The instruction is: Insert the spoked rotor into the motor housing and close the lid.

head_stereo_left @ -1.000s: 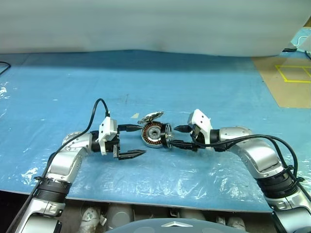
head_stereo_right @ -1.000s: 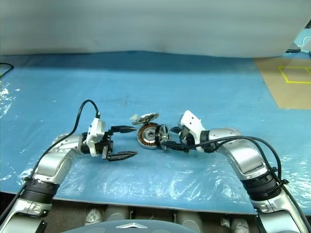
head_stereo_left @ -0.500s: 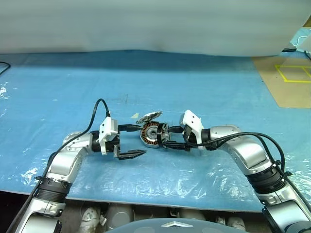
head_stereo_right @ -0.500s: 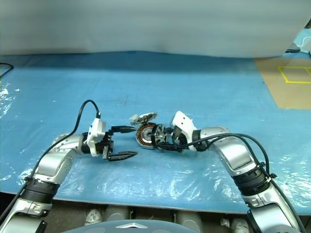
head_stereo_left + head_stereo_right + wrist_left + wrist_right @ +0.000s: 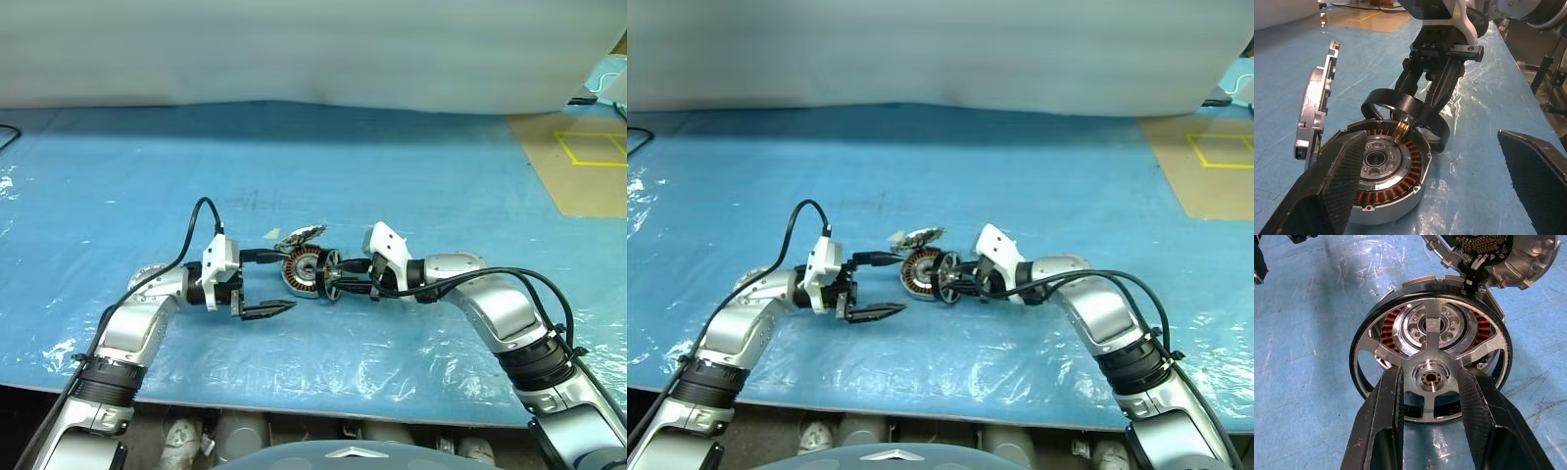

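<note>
The motor housing (image 5: 302,273) sits on the blue sheet between my hands, its copper windings (image 5: 1391,333) and silver hub showing. The gray lid (image 5: 302,235) stands raised at the housing's far edge, ribbed underside (image 5: 1498,249) exposed. The spoked rotor (image 5: 1430,377) stands on edge right against the housing's open face, also seen as a dark ring (image 5: 1405,115). My right gripper (image 5: 339,280) is shut on it, its fingers (image 5: 1386,431) flanking the hub between the spokes. My left gripper (image 5: 281,285) stays wide open beside the housing's left side, holding nothing.
A blue crinkled plastic sheet (image 5: 411,176) covers the table, whose front edge (image 5: 294,397) runs close to me. A brown floor patch with yellow tape (image 5: 588,147) lies at the back right. A white backdrop (image 5: 294,49) closes the far side.
My right arm has shifted left to the rotor already standing against the housing's open face, and its fingers have narrowed around the hub. The left arm has not moved.
</note>
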Tool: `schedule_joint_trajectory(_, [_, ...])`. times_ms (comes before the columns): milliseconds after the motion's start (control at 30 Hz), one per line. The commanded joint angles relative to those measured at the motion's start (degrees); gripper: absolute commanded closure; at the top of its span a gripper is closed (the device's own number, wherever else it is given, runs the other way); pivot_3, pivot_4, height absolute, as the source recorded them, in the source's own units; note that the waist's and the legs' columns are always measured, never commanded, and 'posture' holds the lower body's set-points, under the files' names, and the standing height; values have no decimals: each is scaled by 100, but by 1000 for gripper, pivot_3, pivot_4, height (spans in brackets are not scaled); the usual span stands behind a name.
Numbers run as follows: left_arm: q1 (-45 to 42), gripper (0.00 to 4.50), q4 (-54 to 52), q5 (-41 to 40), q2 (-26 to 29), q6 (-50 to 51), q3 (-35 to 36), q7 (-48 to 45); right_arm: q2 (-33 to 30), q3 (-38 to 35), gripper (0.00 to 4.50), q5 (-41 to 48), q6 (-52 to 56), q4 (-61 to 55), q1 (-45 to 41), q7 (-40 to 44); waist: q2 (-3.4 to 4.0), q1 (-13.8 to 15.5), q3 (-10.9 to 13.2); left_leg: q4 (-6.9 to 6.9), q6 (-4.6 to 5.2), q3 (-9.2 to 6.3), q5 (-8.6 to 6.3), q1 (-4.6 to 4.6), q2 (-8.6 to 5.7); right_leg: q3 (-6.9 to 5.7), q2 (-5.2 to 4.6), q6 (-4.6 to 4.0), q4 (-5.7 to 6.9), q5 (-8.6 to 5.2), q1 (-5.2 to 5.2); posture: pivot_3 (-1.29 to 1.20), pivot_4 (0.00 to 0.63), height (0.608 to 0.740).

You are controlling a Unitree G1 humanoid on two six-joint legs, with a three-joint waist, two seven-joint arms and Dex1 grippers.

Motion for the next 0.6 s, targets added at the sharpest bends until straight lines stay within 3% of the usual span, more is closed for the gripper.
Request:
schedule_joint_trajectory(33, [-60,0,-103,-44,-12,-77,13,-8,-10,-115,3292,61,56,-149,62,-17,0,1,0,0,0,0,0,0,0,0,0,0,0,0,0,0,150,740])
schedule_joint_trajectory(400, [-6,0,-112,-114,49,-52,64,-99,-593,-1528,3292,1108,714,-1241,799,23,0,50,0,-3,0,0,0,-2,0,-1,0,0,-5,0,0,0,150,740])
schedule_joint_trajectory(600, [-206,0,-26,-102,11,62,5,-110,-218,-1693,3292,1669,1136,-1560,524,-345,1,15,0,-1,1,0,0,6,0,2,0,0,1,0,1,0,150,740])
